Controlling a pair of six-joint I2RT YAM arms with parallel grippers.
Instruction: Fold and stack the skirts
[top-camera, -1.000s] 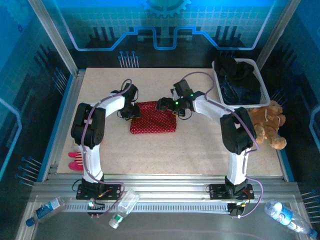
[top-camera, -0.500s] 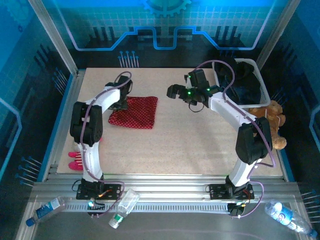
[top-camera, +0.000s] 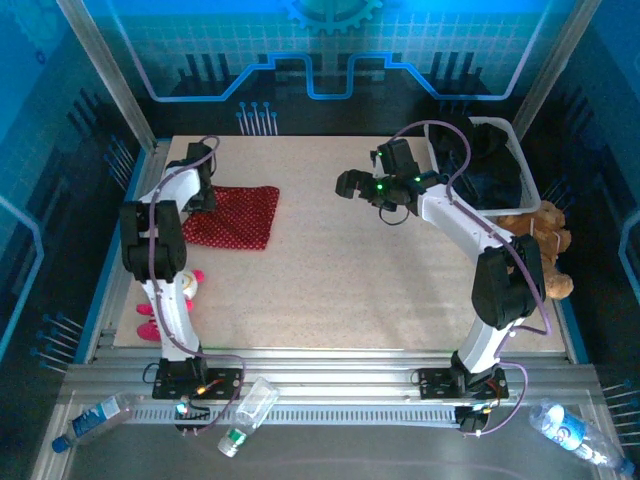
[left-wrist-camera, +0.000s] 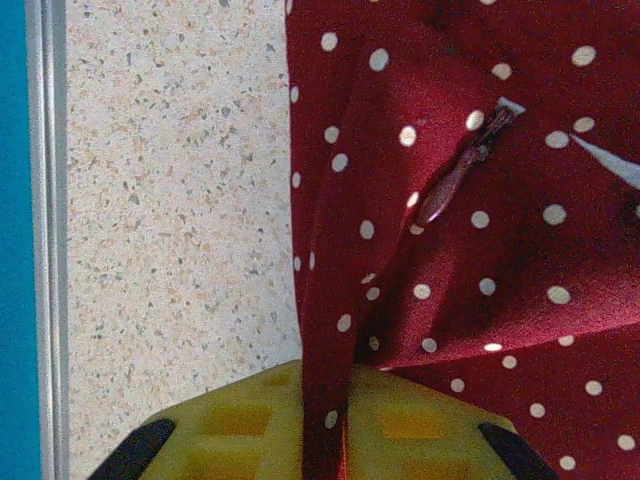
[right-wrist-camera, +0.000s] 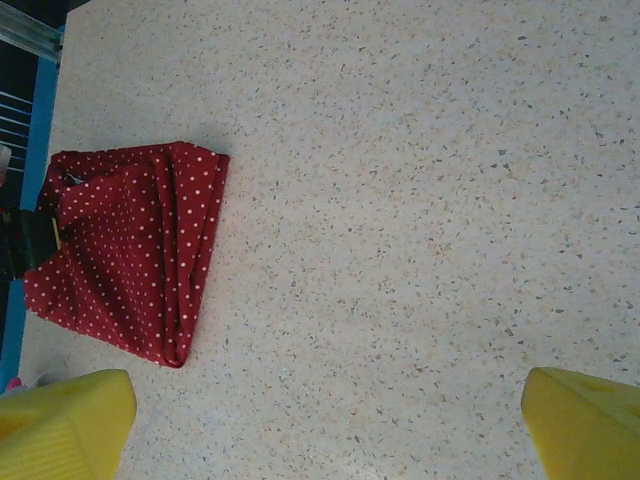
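The red dotted skirt (top-camera: 235, 215) lies folded into a rough rectangle at the far left of the tabletop (top-camera: 350, 290), close to its left rim, several layers showing along one folded edge in the right wrist view. The left gripper (top-camera: 203, 192) has its jaws pressed together on a ridge of this fabric at the skirt's left side: in the left wrist view a pleat of dotted cloth runs down between the yellow pads (left-wrist-camera: 400, 425), with a small zip pull (left-wrist-camera: 462, 168) lying just beyond. The right gripper (top-camera: 352, 184) hangs over the bare middle of the tabletop, jaws spread wide and holding nothing. The cloth looks thin, light and limp; it should drape and slide easily, and a pinch on one layer would likely peel the fold open. A hold that gathers all layers at a folded edge or corner seems safest, and dragging flat looks gentler than lifting. The zip is the one hard spot, best avoided by the pads. Dark cloth (top-camera: 480, 175), probably the other skirts, sits heaped in the white basket (top-camera: 522, 160) at the right.
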